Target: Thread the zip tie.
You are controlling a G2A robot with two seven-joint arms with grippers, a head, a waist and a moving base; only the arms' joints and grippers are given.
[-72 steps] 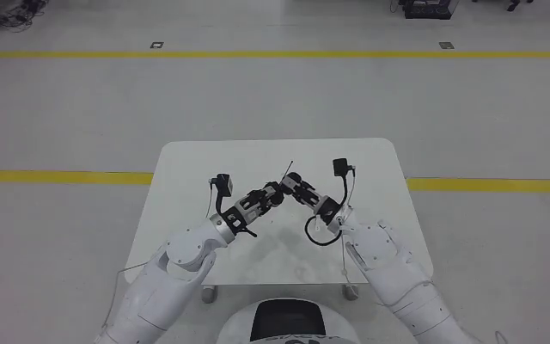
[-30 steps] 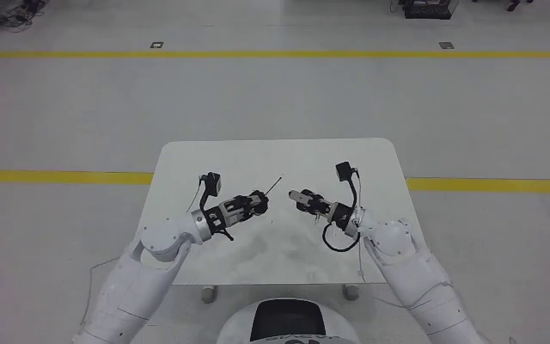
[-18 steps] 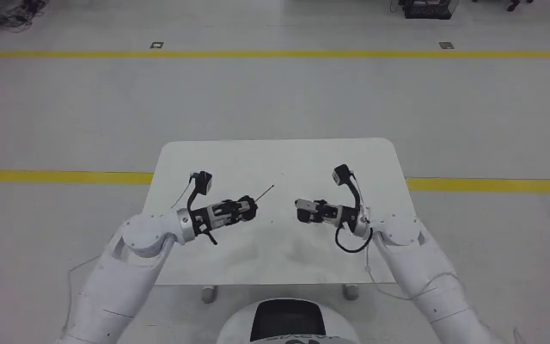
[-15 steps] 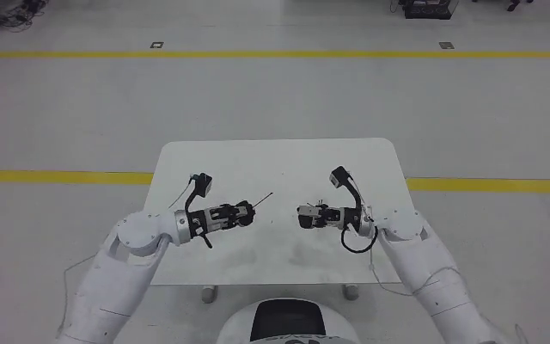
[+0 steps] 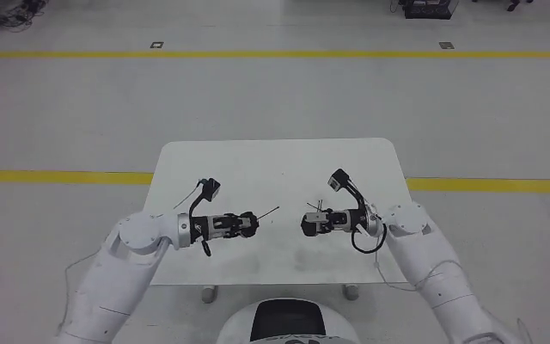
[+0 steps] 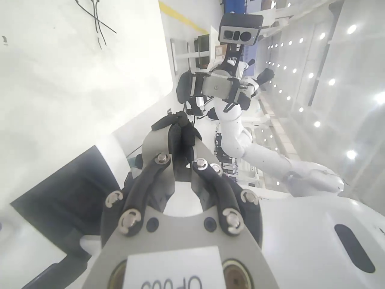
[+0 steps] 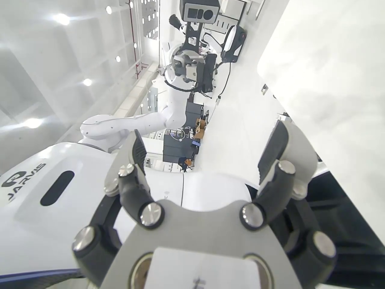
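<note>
A thin black zip tie (image 5: 268, 211) sticks out from my left gripper (image 5: 254, 222), slanting up and away above the white table (image 5: 258, 163). In the left wrist view that gripper (image 6: 180, 127) is shut, with the tie's black end (image 6: 161, 122) pinched at its tips. My right gripper (image 5: 306, 226) faces it across a small gap and is apart from the tie. Its fingers (image 7: 139, 148) stand wide apart in the right wrist view, nothing between them, the gripper (image 7: 207, 148) open.
Three spare black zip ties (image 6: 96, 22) lie crossed on the table; in the top view they sit just beyond the right gripper (image 5: 318, 205). Both grippers hover over the near half of the table.
The grippers, close together at first, have drawn apart and back toward the table's near edge. The left one kept the zip tie, which now slants lower.
</note>
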